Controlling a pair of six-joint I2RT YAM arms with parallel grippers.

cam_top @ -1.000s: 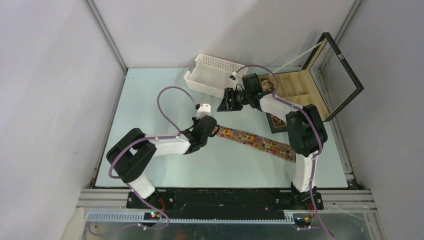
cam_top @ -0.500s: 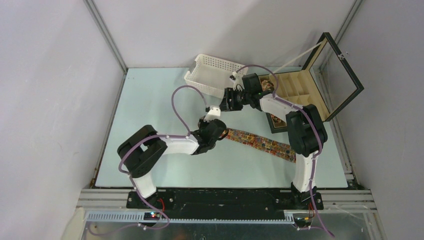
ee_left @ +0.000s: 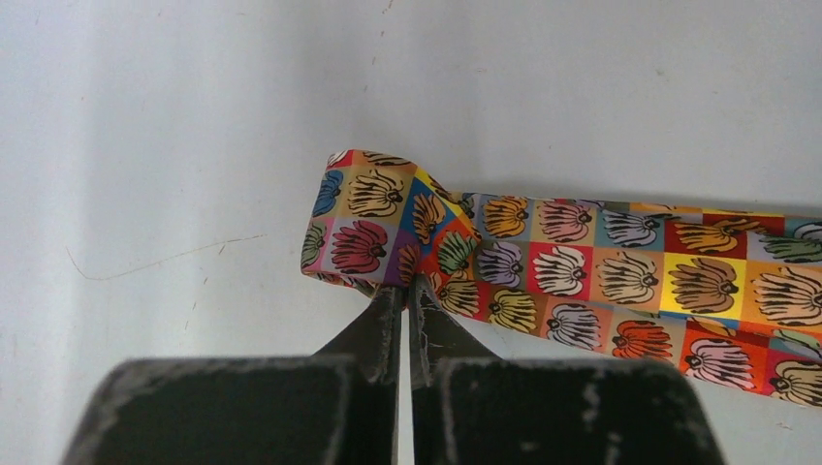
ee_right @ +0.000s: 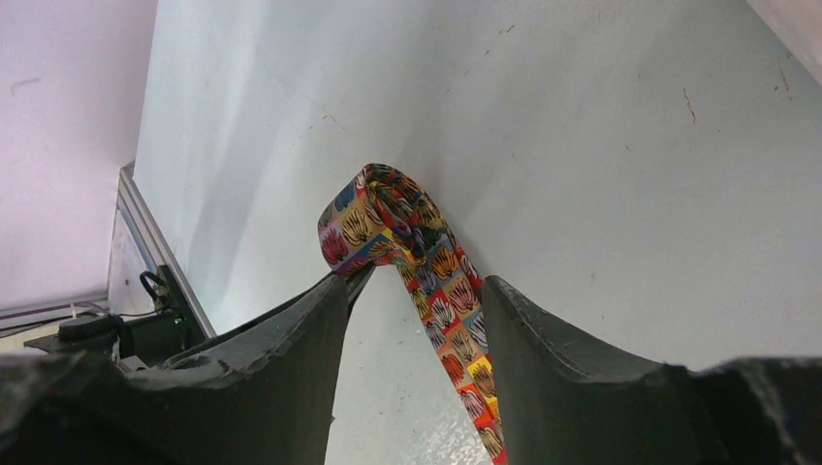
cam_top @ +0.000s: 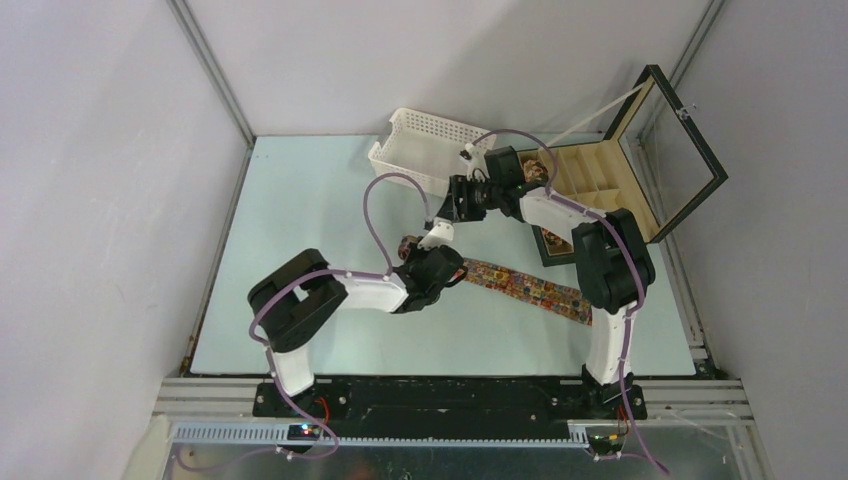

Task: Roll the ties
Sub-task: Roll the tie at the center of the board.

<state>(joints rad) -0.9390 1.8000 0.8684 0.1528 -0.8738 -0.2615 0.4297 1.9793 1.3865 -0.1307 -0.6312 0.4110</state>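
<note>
Top external view hides the grip itself: the left arm covers the left end effector and the near end of the long, narrow fabric tie printed in red, orange and yellow squares. Its far end disappears under the right arm. Left wrist view shows the fingers pressed together, pinching the tie's folded-over end on the pale table. The right end effector is spread, apart from the tie and probably above it.

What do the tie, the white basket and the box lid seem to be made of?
Tie: soft printed cloth, fairly matte; it folds limply. Basket: probably white moulded plastic, going by its regular perforated walls. Lid: clear pane, glass or acrylic, in a black frame; the wall shows through.
</note>
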